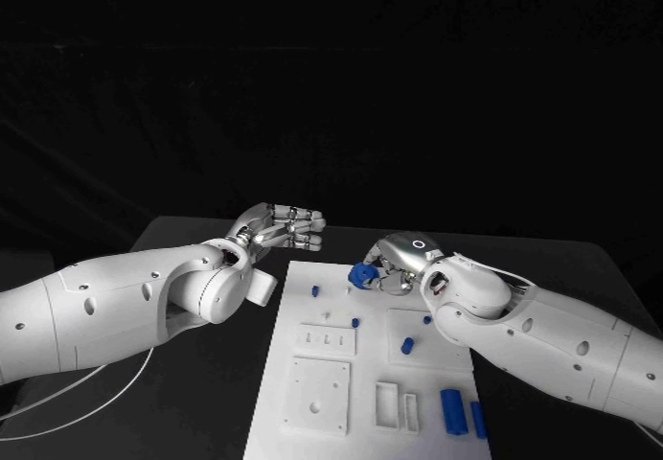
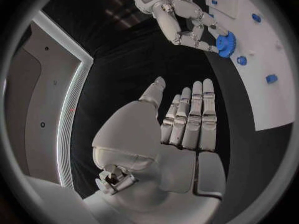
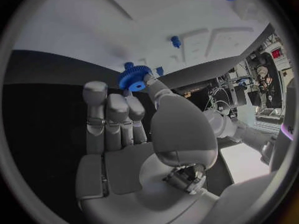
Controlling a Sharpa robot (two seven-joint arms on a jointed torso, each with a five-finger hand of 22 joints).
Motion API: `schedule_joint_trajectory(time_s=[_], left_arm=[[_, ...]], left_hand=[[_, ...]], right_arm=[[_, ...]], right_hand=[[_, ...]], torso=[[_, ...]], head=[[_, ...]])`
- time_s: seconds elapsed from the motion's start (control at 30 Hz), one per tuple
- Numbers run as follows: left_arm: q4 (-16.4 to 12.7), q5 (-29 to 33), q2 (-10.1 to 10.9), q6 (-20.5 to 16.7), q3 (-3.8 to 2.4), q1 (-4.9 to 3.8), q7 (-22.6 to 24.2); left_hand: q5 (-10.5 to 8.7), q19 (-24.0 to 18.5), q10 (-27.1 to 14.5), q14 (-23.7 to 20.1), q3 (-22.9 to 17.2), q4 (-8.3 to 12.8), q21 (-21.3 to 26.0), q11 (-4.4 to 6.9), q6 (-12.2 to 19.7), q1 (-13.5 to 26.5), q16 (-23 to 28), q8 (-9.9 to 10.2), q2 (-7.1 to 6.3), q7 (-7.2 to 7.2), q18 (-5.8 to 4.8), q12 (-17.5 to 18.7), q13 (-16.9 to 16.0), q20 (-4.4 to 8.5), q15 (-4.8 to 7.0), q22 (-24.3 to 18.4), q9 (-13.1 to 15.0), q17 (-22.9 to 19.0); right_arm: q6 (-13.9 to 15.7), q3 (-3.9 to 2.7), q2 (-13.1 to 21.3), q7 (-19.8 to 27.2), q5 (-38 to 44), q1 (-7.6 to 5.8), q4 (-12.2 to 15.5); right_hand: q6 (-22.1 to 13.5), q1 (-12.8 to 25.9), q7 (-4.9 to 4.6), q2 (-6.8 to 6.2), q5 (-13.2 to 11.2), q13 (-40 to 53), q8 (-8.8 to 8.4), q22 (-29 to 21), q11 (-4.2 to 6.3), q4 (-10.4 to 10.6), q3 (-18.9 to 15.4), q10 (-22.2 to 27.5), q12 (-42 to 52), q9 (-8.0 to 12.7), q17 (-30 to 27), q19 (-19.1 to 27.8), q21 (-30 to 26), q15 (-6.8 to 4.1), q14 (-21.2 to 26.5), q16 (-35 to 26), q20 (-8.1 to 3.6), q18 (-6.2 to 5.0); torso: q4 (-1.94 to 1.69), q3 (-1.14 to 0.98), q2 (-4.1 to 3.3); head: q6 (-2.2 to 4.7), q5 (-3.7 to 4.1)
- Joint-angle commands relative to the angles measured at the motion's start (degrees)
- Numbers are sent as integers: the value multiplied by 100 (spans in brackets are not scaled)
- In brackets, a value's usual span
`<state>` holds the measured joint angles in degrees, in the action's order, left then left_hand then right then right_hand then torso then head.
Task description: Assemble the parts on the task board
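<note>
The white task board [image 1: 362, 381] lies in the middle of the black table. My right hand [image 1: 397, 263] hovers over the board's far edge and pinches a blue gear [image 1: 362, 275] between thumb and fingertip. The right wrist view has the gear [image 3: 132, 78] just above the board [image 3: 93, 30]. The left wrist view shows the gear [image 2: 225, 44] in the right hand [image 2: 187, 22]. My left hand [image 1: 282, 228] hangs beyond the board's far left corner. Its fingers [image 2: 193, 119] are stretched out side by side, holding nothing.
Small blue pegs [image 1: 315, 289] [image 1: 355, 323] [image 1: 408, 346] stand on the board's far half. Two long blue blocks [image 1: 452, 410] lie at its near right. White raised frames [image 1: 319, 396] and slotted pieces [image 1: 396, 406] take up the near part.
</note>
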<state>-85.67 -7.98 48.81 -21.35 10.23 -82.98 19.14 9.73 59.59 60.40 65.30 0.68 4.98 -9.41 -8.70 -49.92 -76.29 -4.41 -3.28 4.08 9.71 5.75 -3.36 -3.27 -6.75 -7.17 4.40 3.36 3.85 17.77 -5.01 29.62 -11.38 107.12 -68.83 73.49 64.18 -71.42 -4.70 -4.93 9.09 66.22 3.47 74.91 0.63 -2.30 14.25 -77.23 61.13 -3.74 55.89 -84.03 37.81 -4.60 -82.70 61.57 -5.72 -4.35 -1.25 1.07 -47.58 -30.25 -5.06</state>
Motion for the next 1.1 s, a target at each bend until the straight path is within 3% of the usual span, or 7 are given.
schedule_joint_trajectory(time_s=[0.03,0.23,0.3,0.37,0.57,0.77,1.1], left_arm=[[-4,-32,-24,52,-4,-6,56],[13,-32,-67,65,-4,-6,48],[15,-33,-79,68,-4,-6,50],[19,-33,-91,72,-4,-6,50],[23,-33,-107,77,-4,-6,51],[32,-33,-120,79,-4,-6,47],[44,-33,-152,89,-5,-7,40]], left_hand=[[18,2,-47,31,-7,27,-19,-2,26,-21,-1,-5,15,1,-78,-16,-5,25,-10,4,-2,5],[18,2,-47,31,-7,27,-19,-2,26,-21,-1,-5,15,1,-78,-16,-5,25,-10,4,-2,5],[19,2,-47,31,-9,28,-20,-2,27,-20,-2,-5,16,1,-77,-16,-5,25,-10,4,-2,6],[21,2,-48,33,-15,34,-23,-1,35,-16,-3,-4,22,2,-76,-15,-5,25,-9,4,-3,6],[21,2,-48,33,-15,34,-23,-1,35,-16,-3,-4,22,2,-76,-15,-5,25,-9,4,-3,6],[21,2,-48,33,-15,34,-23,-1,35,-16,-3,-4,22,2,-76,-15,-5,25,-9,4,-3,6],[20,-2,-54,31,-18,52,-27,-4,51,-9,-2,-3,19,4,-75,-17,-6,24,-11,4,-4,6]], right_arm=[[64,36,-81,-135,177,-5,-41],[26,137,-217,-112,223,-6,-131],[21,165,-262,-103,233,-6,-172],[19,190,-310,-95,238,-6,-218],[16,219,-413,-85,242,-5,-304],[4,242,-517,-71,244,-4,-389],[-48,310,-637,-52,244,-4,-558]], right_hand=[[83,11,33,-50,20,-1,9,401,26,-4,54,-13,-14,3,-10,-297,23,-11,-28,7,-21,53],[73,-2,28,-54,6,-18,9,396,22,-23,96,0,-35,3,-19,-293,-1,-8,-27,1,-19,53],[73,-2,28,-54,6,-18,9,396,22,-23,96,0,-35,3,-19,-293,-1,-8,-27,1,-19,53],[73,-2,28,-54,6,-18,9,396,22,-23,96,0,-35,3,-19,-293,-1,-8,-27,1,-19,53],[62,20,24,-69,4,-25,8,394,20,-33,132,-1,-38,3,-35,-293,-12,-6,-27,-9,-17,52],[61,23,24,-69,-1,-24,9,393,19,-38,138,-4,-35,3,-37,-293,-14,-6,-27,-10,-17,52],[43,24,17,-71,-51,-44,9,386,13,-81,163,13,-55,3,-54,-290,-45,-2,-24,-23,-13,51]], torso=[[-2,-3,-1],[-3,0,-8],[1,5,-14],[17,-5,-7],[2,-8,-9],[15,-14,-2],[9,-9,-3]], head=[[-10,-20],[18,16],[13,-8],[-4,-36],[-31,-56],[-64,-78],[-58,-87]])
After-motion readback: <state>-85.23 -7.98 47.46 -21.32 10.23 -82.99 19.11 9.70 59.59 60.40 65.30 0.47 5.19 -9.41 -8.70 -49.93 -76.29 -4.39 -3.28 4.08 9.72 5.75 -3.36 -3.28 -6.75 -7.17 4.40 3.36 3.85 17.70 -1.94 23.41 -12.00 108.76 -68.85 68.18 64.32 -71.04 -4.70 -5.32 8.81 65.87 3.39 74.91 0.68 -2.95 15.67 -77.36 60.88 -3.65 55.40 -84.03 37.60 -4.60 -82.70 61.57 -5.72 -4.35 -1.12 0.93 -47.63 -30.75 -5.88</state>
